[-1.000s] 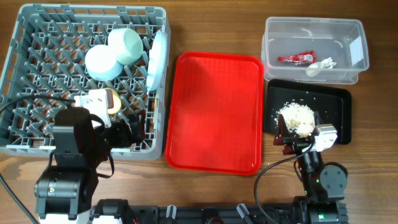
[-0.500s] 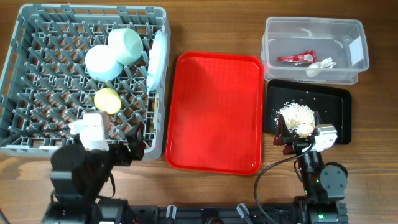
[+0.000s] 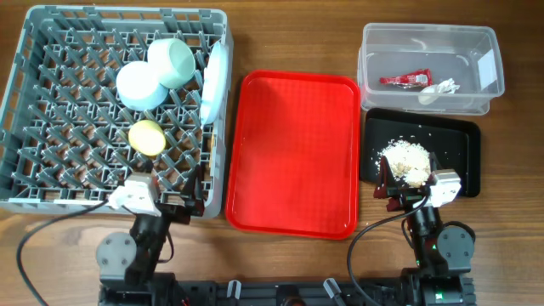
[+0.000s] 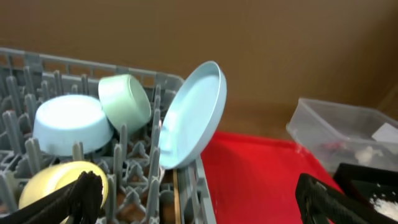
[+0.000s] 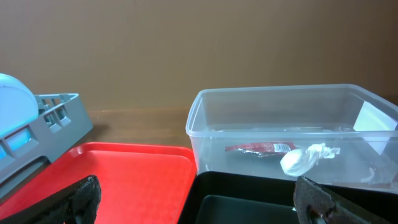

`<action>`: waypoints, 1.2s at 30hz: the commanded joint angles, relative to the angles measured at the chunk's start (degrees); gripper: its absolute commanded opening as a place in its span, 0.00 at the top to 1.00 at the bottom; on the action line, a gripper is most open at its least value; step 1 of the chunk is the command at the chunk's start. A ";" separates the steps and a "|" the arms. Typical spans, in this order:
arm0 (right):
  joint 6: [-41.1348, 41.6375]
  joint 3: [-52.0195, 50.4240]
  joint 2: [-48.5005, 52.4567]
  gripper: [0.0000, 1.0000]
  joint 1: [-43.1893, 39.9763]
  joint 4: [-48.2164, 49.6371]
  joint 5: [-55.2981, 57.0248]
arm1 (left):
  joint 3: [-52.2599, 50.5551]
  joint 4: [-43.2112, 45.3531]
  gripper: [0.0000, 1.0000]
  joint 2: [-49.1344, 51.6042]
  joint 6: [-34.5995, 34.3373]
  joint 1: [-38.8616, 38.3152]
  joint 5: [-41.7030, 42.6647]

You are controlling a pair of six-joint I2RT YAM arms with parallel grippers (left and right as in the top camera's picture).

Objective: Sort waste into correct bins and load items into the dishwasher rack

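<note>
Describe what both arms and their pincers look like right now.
The left arm is black with a round grey joint, a white block at the wrist and a thin black cable; the right arm looks alike. The left pincer and right pincer each have two dark matte fingers.

The table (image 3: 510, 255) is satin wood grain. Matt grey plastic rack (image 3: 127, 12). Smooth plastic red tray (image 3: 293, 153), faint sheen. Clear glossy plastic tub (image 3: 425, 34); matt black tray (image 3: 463, 161) under dry, rough crumbs (image 3: 405, 160). Smooth, semi-gloss plate (image 4: 193, 118)
</note>
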 commanded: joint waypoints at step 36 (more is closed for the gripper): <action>0.94 -0.09 -0.72 0.00 -0.31 0.11 0.96 | -11.19 9.86 0.00 -2.71 13.94 -0.26 7.19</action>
